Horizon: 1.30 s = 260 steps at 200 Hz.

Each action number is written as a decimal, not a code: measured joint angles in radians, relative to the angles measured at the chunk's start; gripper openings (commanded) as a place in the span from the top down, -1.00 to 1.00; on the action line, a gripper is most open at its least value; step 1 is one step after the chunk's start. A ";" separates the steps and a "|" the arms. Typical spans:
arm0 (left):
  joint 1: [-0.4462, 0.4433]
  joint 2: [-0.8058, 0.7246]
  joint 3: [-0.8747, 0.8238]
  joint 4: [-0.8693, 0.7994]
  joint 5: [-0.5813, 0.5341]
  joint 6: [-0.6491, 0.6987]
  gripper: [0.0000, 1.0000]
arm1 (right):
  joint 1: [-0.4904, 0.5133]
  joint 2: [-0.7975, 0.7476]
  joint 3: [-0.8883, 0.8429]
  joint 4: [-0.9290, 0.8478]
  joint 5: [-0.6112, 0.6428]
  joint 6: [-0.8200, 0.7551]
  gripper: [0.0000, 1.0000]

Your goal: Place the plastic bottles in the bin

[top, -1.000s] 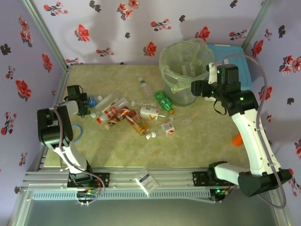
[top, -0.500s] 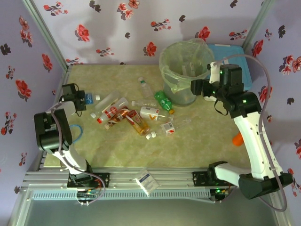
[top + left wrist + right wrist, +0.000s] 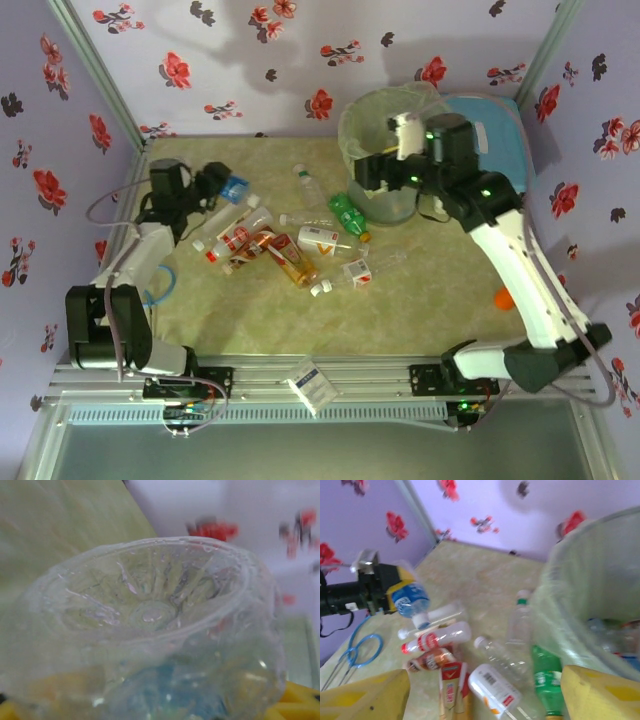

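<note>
Marbled tabletop (image 3: 250, 320): the left gripper (image 3: 212, 186) clamps a blue-labelled bottle (image 3: 234, 188) just beside the loose bottles (image 3: 270, 245). Carrying step, I judge. Next, hand it to the right gripper, which hangs well to its right, open, empty.

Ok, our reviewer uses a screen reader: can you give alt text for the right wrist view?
Bottles lie scattered on a table beside the bin, which holds a few. At left the left gripper clamps a blue-label bottle; the right gripper hangs open above them.
</note>
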 measured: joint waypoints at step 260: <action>-0.317 -0.033 -0.044 0.246 0.158 -0.073 0.42 | 0.116 0.341 -0.178 0.299 -0.443 0.277 -0.73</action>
